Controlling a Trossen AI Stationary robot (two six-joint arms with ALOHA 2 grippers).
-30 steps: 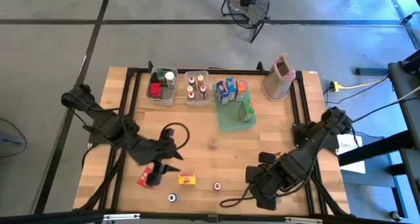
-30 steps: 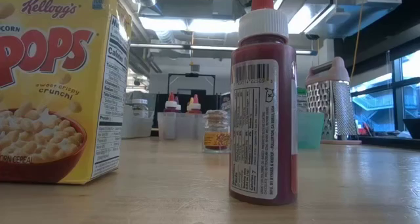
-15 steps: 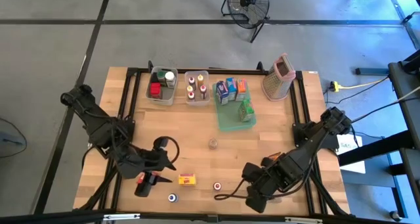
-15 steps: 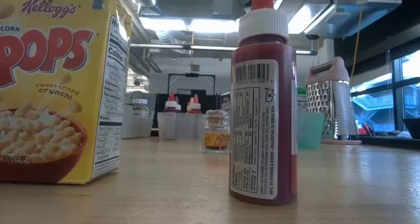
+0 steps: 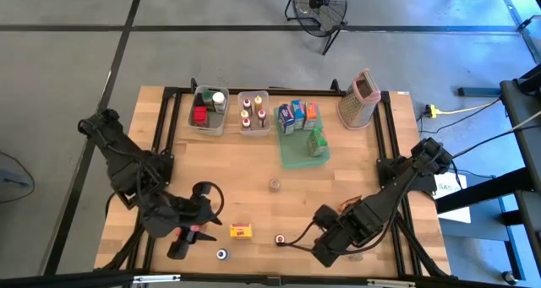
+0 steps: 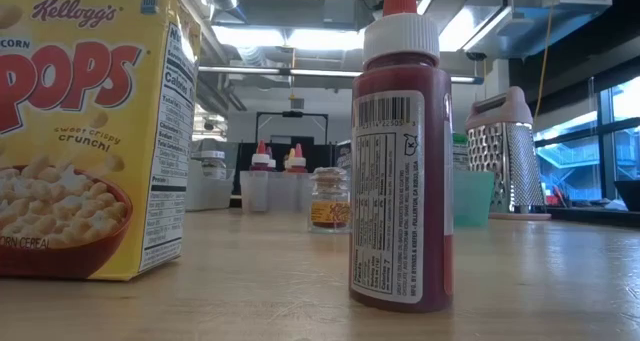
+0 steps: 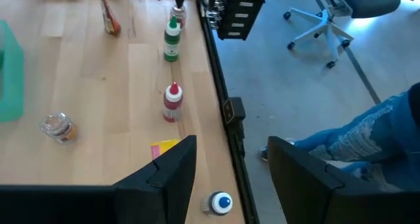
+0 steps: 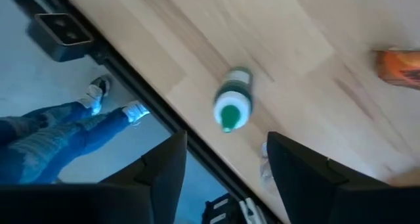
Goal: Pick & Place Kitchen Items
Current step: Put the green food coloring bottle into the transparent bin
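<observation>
- Green-capped bottle (image 8: 231, 109): upright on the table (image 8: 308, 46), close to its front edge, seen cap-on from above.
- Straight ahead of the right gripper (image 8: 226, 142), in line with the gap between the fingers. Jaws apart, nothing in them, no contact with the bottle.
- Judged step: approach to a pick of this bottle, grasp not yet begun.
- Next move calls for a straight descent, one finger to each side of the body below the cap, then closing, then a lift clear before any sideways travel.
- Little room toward the edge, so no outward push; a tipped bottle could roll off.
- Likely goal: the middle bin (image 5: 254, 111) at the back, where similar bottles stand. A guess only.
- Farther along the front edge, toward the left arm: red bottle (image 5: 279, 238), yellow carton (image 5: 243, 230), blue-capped jar (image 5: 221, 254), all loose and not yet put away. Glass jar (image 5: 274, 184) alone mid-table.
- Left gripper (image 5: 199, 227): high at the front left corner, over a red packet (image 5: 192, 233) mostly hidden beneath it. Jaws apart in its wrist view, nothing between them. Not touching the packet.
- Back row: cartons in the green tray (image 5: 296, 160), grater (image 5: 357, 100) beside it.
- Beyond the front edge: a person's legs, near the bottle's side of the table.
</observation>
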